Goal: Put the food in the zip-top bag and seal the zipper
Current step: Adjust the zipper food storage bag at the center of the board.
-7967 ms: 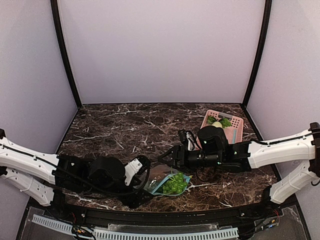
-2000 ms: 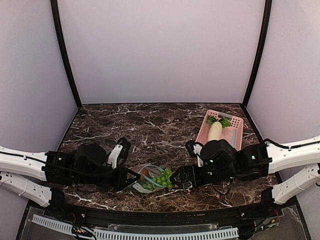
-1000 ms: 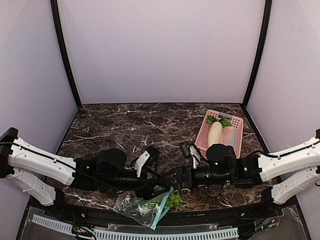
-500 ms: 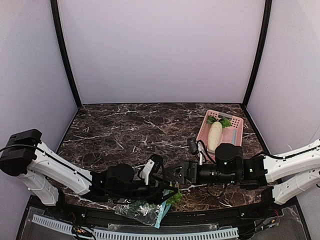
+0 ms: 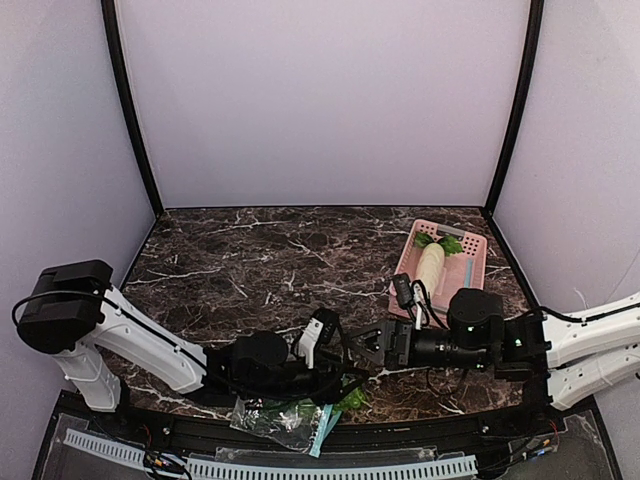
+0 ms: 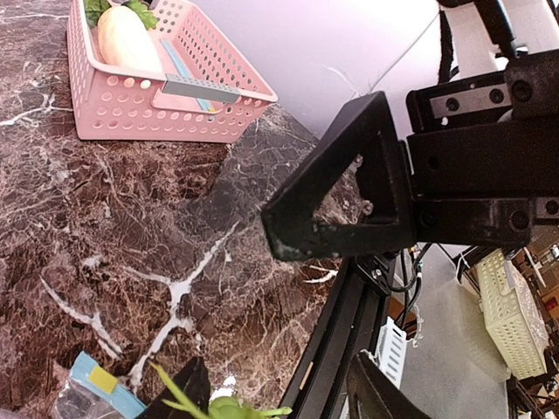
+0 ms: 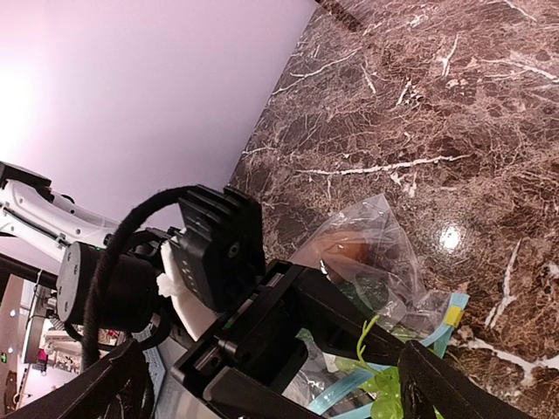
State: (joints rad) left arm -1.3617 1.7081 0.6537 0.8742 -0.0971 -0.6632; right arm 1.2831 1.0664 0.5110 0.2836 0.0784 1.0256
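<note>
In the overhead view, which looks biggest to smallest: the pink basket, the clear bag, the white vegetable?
1. Pink basket.
2. Zip-top bag, only partly visible, so its rank against the basket is unsure.
3. White vegetable in the basket, clearly smallest.

**Pink basket at the right of a marbled table**

A dark, white-veined marble table [image 5: 260, 250] is seen, closed in by pale lilac walls [image 5: 320, 100] and two black corner posts [image 5: 130, 110]. Toward the right of the top view, a pink perforated basket [image 5: 480, 250] is set on the table. A white radish [image 5: 431, 262] is laid inside it, with green leaves [image 5: 440, 241] at its far end, and a thin blue strip [image 5: 467, 275] lies beside the radish. A grey label [image 6: 201, 89] is fixed to the basket's rim in the left wrist view. A white slotted rail [image 5: 300, 468] runs along the bottom edge.
</note>
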